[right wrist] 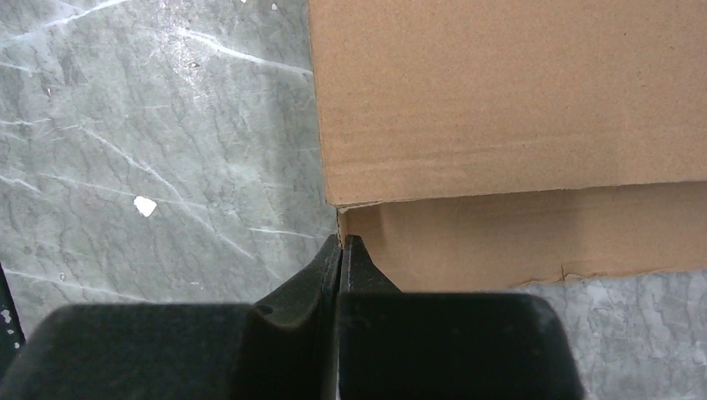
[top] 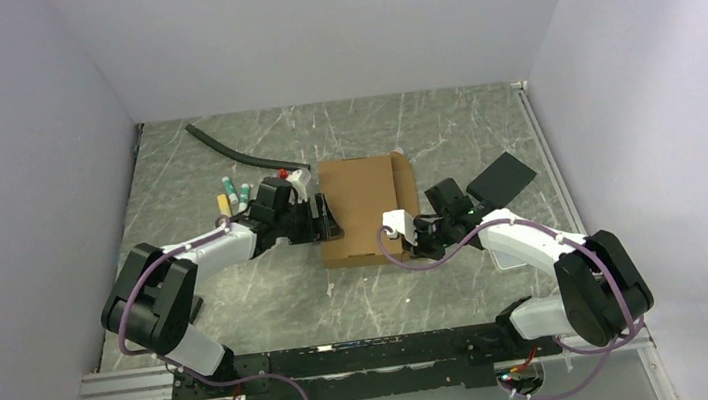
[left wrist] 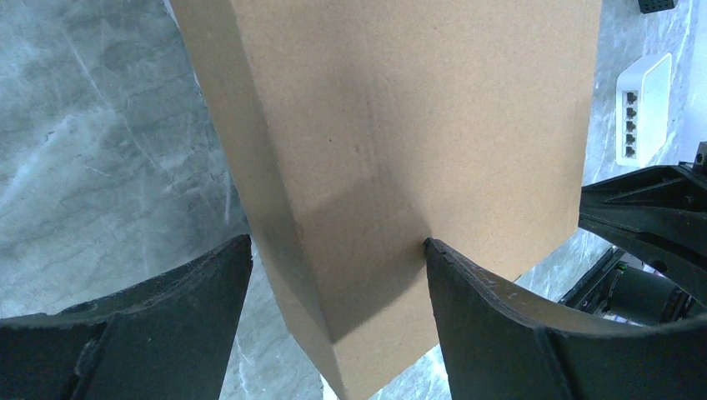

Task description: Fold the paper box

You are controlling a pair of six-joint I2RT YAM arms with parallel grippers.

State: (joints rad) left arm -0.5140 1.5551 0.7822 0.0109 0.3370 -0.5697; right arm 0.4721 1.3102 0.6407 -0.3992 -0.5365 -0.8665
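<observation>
A curved black hose (top: 234, 151) lies at the back left of the grey marbled table (top: 241, 303). A cluster of small yellow and green-capped tubes (top: 234, 196) sits in front of it, just beside the left arm's wrist. Both show only from overhead.

The plain brown corrugated paper box (top: 363, 204) sits mid-table between the two arms, its faces bare cardboard. The left tool (top: 325, 221) is at the box's left edge. In its wrist view it is spread wide astride a corner of the box. One fingertip (left wrist: 435, 250) touches the top face and the other is just beside the side wall.

The right tool (top: 407, 242) is at the box's near right corner. In its own view it is nearly closed, its tips pinching the thin cardboard edge under a folded panel.

A flat black square pad (top: 501, 178) lies right of the box. The left wrist view also shows a white rectangular device with a row of ports (left wrist: 642, 108) on the table beyond the box.
</observation>
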